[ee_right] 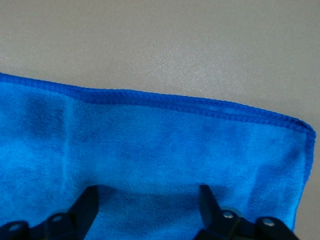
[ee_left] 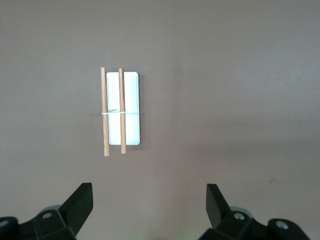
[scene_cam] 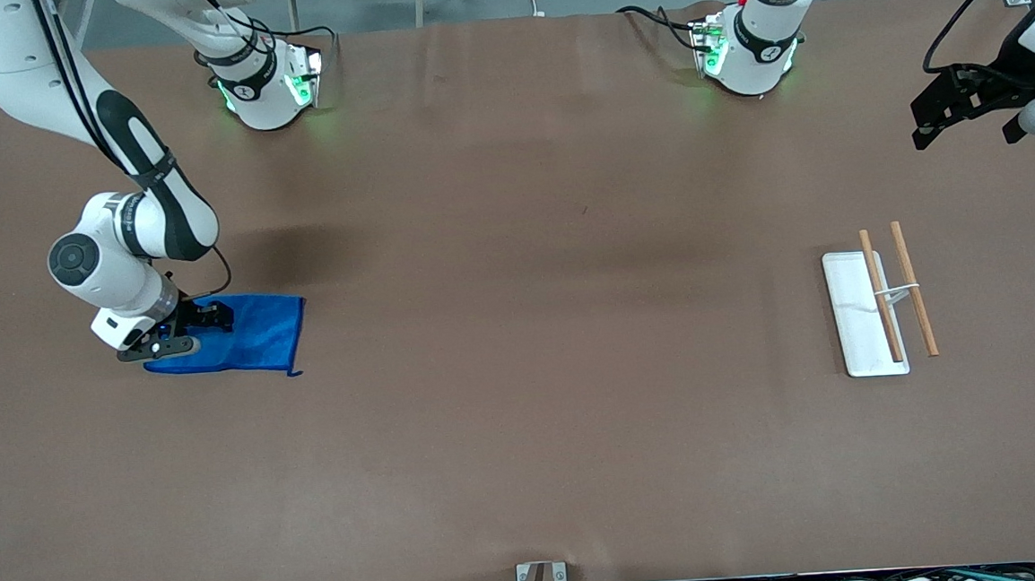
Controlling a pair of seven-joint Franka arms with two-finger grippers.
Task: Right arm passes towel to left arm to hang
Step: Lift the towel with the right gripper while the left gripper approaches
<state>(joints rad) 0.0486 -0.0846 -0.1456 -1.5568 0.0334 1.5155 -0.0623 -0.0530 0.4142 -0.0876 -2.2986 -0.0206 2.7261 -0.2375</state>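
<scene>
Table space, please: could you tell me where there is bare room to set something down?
The wide brown stretch between the towel and the white rack with its two wooden rods is bare, as is the strip nearer the front camera. It is crowded where the right gripper sits on the towel; the left gripper waits above the rack's end.

Two white jointed arms, right arm (scene_cam: pixel 132 233) and left arm (scene_cam: pixel 766 15), black joint bands, green-lit bases, what looks like a small red knob on the left base, black cables, black two-finger grippers
</scene>
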